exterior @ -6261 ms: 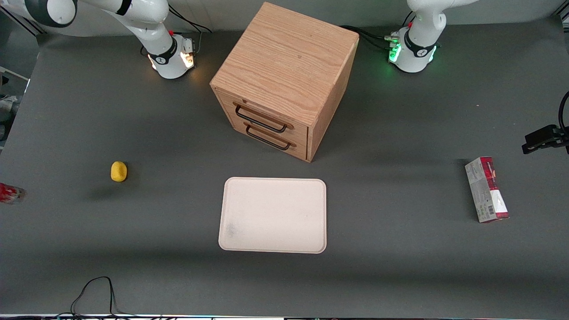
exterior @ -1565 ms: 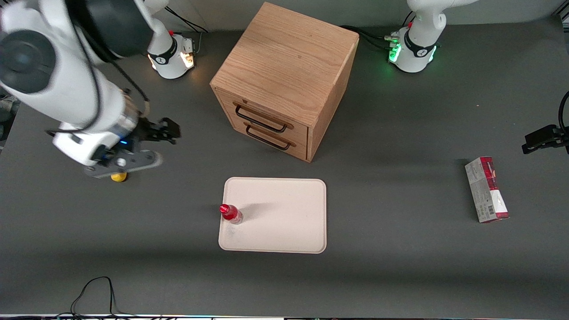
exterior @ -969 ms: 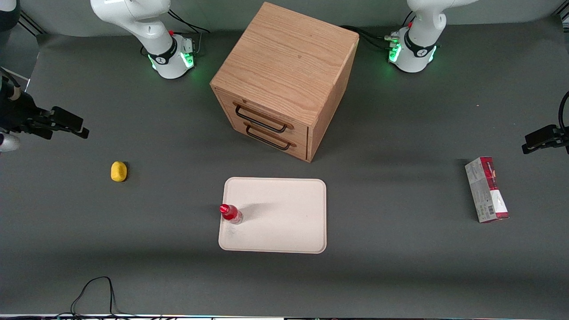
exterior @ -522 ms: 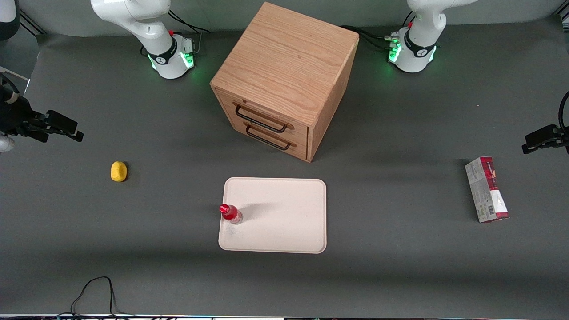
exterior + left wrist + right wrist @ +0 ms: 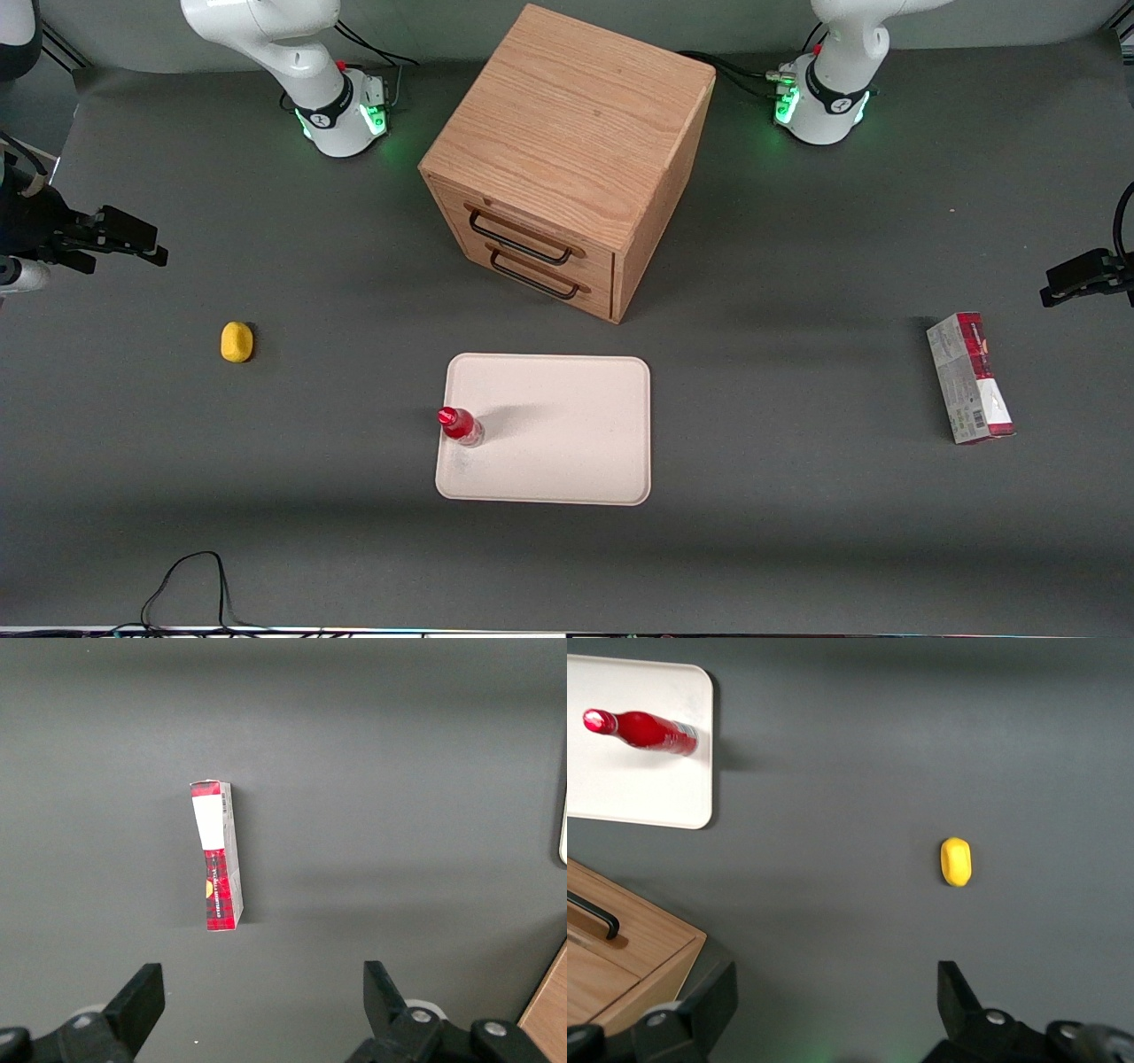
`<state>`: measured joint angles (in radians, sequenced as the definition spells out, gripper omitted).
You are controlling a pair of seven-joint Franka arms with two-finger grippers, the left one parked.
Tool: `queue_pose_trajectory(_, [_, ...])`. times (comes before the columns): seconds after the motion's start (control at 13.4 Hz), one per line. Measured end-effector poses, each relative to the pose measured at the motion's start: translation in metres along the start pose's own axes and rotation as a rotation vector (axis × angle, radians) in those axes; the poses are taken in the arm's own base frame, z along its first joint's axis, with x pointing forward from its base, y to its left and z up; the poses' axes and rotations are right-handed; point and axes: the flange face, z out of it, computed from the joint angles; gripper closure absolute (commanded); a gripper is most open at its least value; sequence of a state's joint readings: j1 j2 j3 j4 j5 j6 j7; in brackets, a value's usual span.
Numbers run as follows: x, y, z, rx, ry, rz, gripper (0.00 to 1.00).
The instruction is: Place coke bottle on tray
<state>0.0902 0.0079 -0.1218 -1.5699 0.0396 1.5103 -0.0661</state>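
Dark grey bench (image 5: 797,532) carries a flat cream-white rectangular tray (image 5: 567,461); the small red coke bottle (image 5: 460,426) stands upright by its edge — placement looks done. At the working arm's end, the claw (image 5: 133,241) hangs empty, fingers apart.

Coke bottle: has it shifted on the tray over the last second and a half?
No. The coke bottle stands at the same spot by the tray edge toward the working arm's end. The gripper is open and well clear.

coke bottle (image 5: 460,426) upright on tray (image 5: 567,461), gripper (image 5: 133,241) at working arm's end, well apart
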Motion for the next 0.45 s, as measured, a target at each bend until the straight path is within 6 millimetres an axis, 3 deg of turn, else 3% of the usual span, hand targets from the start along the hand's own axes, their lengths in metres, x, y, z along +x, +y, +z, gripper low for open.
queue_pose_trajectory(0.45, [-0.0081, -0.0009, -0.0065, 0.0, -0.008, -0.004, 0.0])
